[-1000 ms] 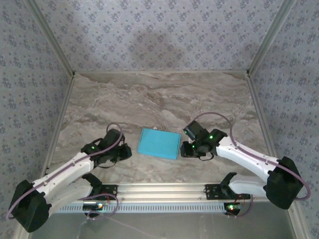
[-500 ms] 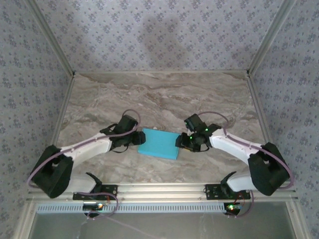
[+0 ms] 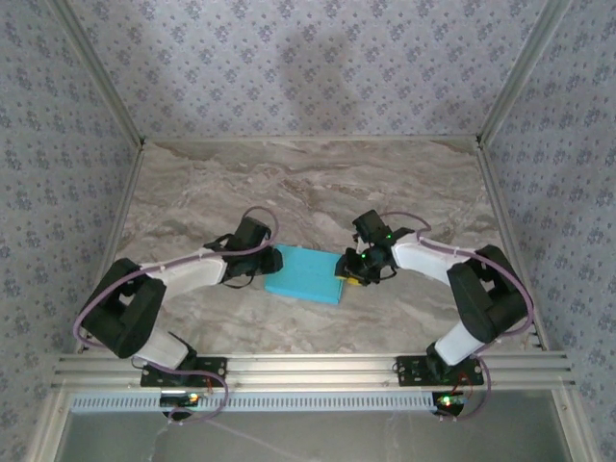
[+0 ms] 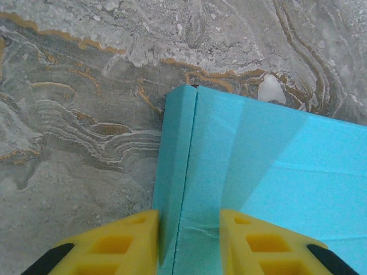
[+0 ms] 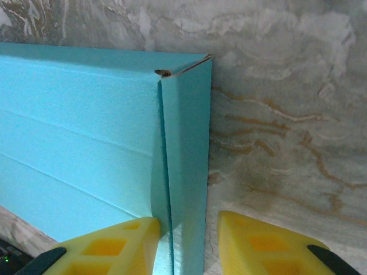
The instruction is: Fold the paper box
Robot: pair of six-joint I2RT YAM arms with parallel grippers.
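Observation:
The paper box (image 3: 306,276) lies flat and closed on the marble table, light blue side up. My left gripper (image 3: 267,267) is at its left end. In the left wrist view the gripper (image 4: 189,243) straddles the box's (image 4: 269,172) left edge, one yellow finger (image 4: 114,246) against the side wall and the other on the top face, with a small wrinkle between them. My right gripper (image 3: 343,272) is at the right end. In the right wrist view the gripper (image 5: 189,243) has one finger (image 5: 114,246) touching the box (image 5: 80,143) at the seam, while the other stands off the side wall.
The marble tabletop (image 3: 318,183) stretches bare beyond the box to patterned walls. Aluminium posts (image 3: 106,87) frame the back corners. A metal rail (image 3: 308,371) runs along the near edge by the arm bases.
Both arms have swung in from the near side to the box's two ends. The grippers opened, then narrowed on the end edges. The box has shifted slightly.

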